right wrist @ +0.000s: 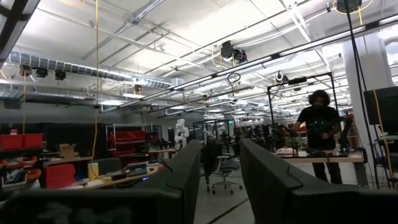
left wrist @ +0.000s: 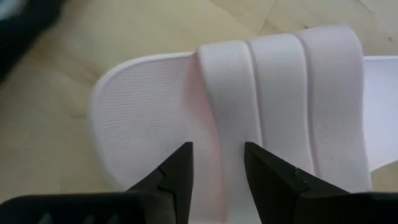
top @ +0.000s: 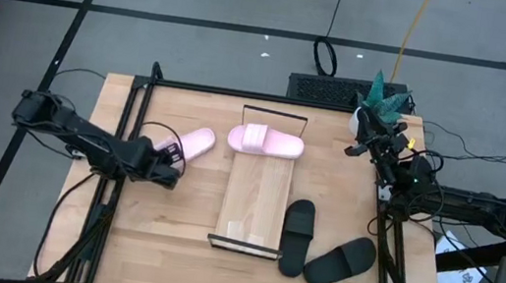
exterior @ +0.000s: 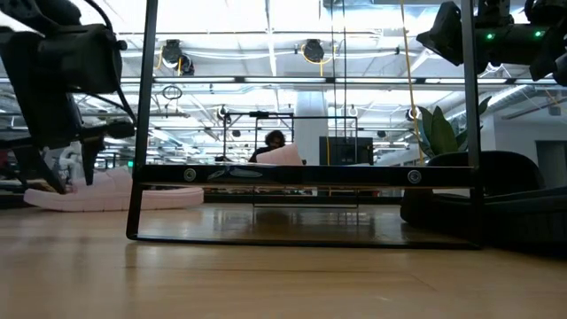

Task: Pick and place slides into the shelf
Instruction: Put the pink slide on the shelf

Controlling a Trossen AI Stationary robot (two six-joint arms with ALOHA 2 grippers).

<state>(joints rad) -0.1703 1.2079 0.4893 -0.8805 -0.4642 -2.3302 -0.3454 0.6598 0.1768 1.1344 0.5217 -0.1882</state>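
Wooden planks make up the surface (top: pixel 160 238) we look down on, with the shelf (top: pixel 254 201) standing upright near its middle, running from the far edge toward the near one. One pink slide (top: pixel 266 141) rests across the far end of the shelf. We see the second pink slide (top: pixel 188 141) on the surface just left of the shelf, toward the far-left part, and the left gripper (top: pixel 172 155) is at its near end; in the left wrist view the jaws stand partly apart around a ridge of the slide's strap (left wrist: pixel 280 93), though we cannot tell whether they actually pinch it. Two black slides (top: pixel 327 249) lie side by side near the near-right corner, just right of the shelf. Over the far-right corner the right gripper (top: pixel 363 137) is raised, its jaws partly apart with nothing between them, pointing out into the room where a person (right wrist: pixel 321 134) stands.
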